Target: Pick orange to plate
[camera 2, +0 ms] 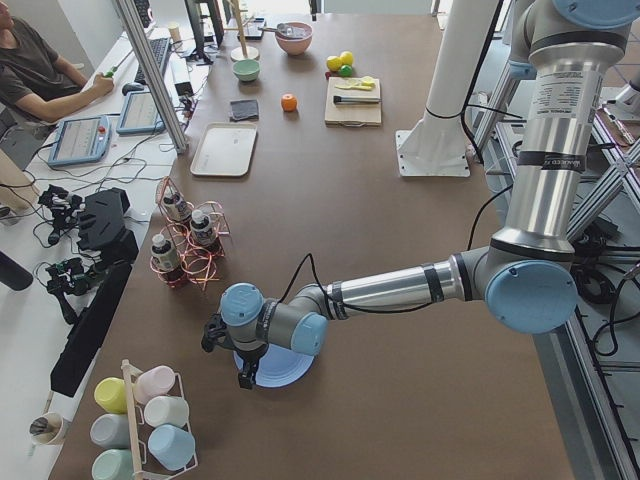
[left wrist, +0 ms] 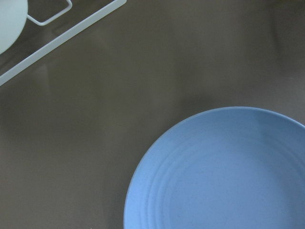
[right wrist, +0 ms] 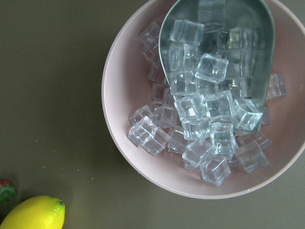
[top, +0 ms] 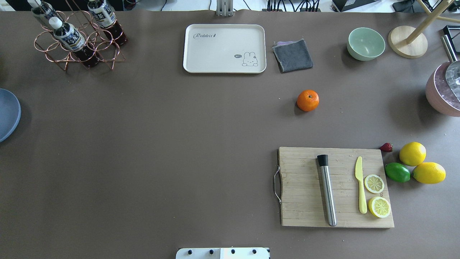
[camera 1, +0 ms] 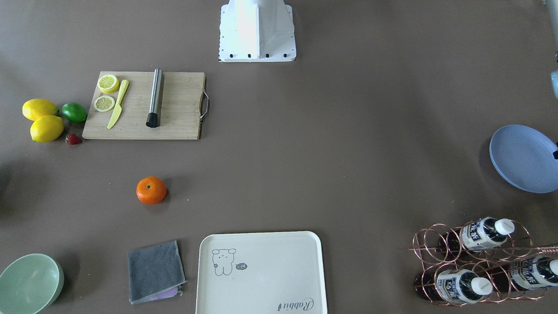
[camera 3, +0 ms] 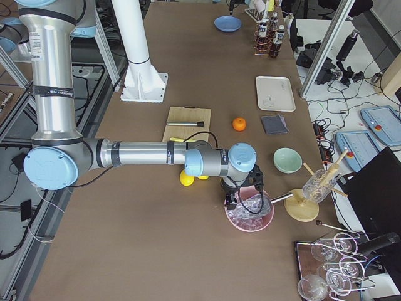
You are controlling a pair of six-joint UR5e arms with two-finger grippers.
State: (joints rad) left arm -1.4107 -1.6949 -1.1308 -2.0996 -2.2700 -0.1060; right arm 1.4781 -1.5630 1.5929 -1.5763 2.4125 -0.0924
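Spot the orange (top: 308, 100) loose at twelve o'clock of the cutting board (top: 302, 201), with the plate (top: 7, 115) far off at nine. Both left gripper (camera 2: 212, 338) and right gripper (camera 3: 233, 199) gape. Likely to roll away under an off-centre pinch.

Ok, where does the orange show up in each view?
Front-facing: orange left of centre, below the cutting board.
Overhead: orange right of centre, above the cutting board.
Exterior left: orange near top, left of the cutting board.
Exterior right: orange mid-picture, right of the cutting board.
Wrist views: not in either.
Landmark: cutting board.

Bright-orange orange (camera 1: 151, 190), periwinkle-blue plate (camera 1: 523, 158)
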